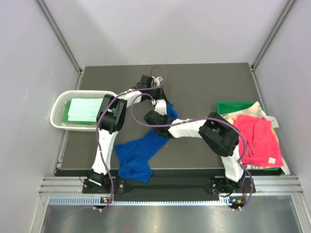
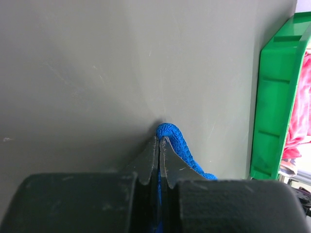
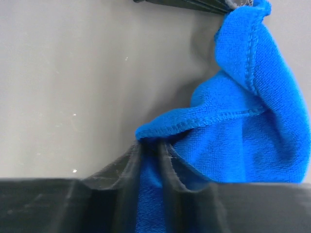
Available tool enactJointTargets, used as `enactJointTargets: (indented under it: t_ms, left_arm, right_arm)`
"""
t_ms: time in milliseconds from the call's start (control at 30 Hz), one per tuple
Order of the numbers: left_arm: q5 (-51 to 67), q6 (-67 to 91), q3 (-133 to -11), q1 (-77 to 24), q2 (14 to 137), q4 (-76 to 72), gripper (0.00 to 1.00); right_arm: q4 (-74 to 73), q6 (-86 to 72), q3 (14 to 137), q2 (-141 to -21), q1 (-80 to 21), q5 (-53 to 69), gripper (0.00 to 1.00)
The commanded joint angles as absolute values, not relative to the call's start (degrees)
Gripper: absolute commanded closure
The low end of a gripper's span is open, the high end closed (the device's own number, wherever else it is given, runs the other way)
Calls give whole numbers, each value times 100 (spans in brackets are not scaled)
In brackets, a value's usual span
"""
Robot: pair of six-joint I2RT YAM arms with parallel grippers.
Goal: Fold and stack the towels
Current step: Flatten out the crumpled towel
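A royal blue towel (image 1: 138, 155) lies crumpled from mid-table down over the near edge. My left gripper (image 1: 166, 110) holds its far corner, jaws shut on the blue towel (image 2: 175, 141) at the fingertips (image 2: 159, 140) just above the table. Just below it, my right gripper (image 1: 156, 124) has a hemmed fold of the blue towel (image 3: 243, 126) filling the narrow gap at its tips (image 3: 151, 148). A pink towel (image 1: 257, 138) lies heaped on the green bin (image 1: 233, 107) at the right. A folded pale mint towel (image 1: 85, 109) rests on a green one in the white basket (image 1: 58, 114).
The green bin's wall (image 2: 272, 97) stands close to the right of my left gripper, with the pink towel (image 2: 299, 116) behind it. The left gripper's black fingers (image 3: 194, 4) show at the top of the right wrist view. White walls surround the dark table (image 1: 204, 87).
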State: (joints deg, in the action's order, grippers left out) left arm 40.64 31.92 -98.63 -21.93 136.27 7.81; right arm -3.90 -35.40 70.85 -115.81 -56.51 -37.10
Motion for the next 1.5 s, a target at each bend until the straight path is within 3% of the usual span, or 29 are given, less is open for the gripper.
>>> enactJointTargets:
  t_ms: [0, 100, 600, 1033, 1200, 1467]
  left_arm:
    - [3964, 3225, -9896, -2118, 13746, 589, 100]
    - [3946, 3296, -9853, -2083, 13694, 466, 100]
    - [1971, 3191, -9282, -1898, 12411, 536, 100]
    - [826, 2944, -7911, -1890, 10469, 598, 100]
    - [949, 2831, -7664, -1907, 9723, 606, 100]
    - [1063, 1988, -8322, -1934, 8212, 1573, 100]
  right_arm:
    - [-703, -3454, 7216, -11769, -5713, -3735, 92]
    - [-633, -3227, 7137, -11331, -5625, -3604, 100]
    - [184, -2548, 5872, -8238, -4606, -933, 100]
    - [-130, -2505, 3965, -6909, -3226, -633, 100]
    - [-315, -2268, 4016, -6514, -3190, -729, 100]
    - [-1256, -1398, 5237, -5389, -3094, -870, 100]
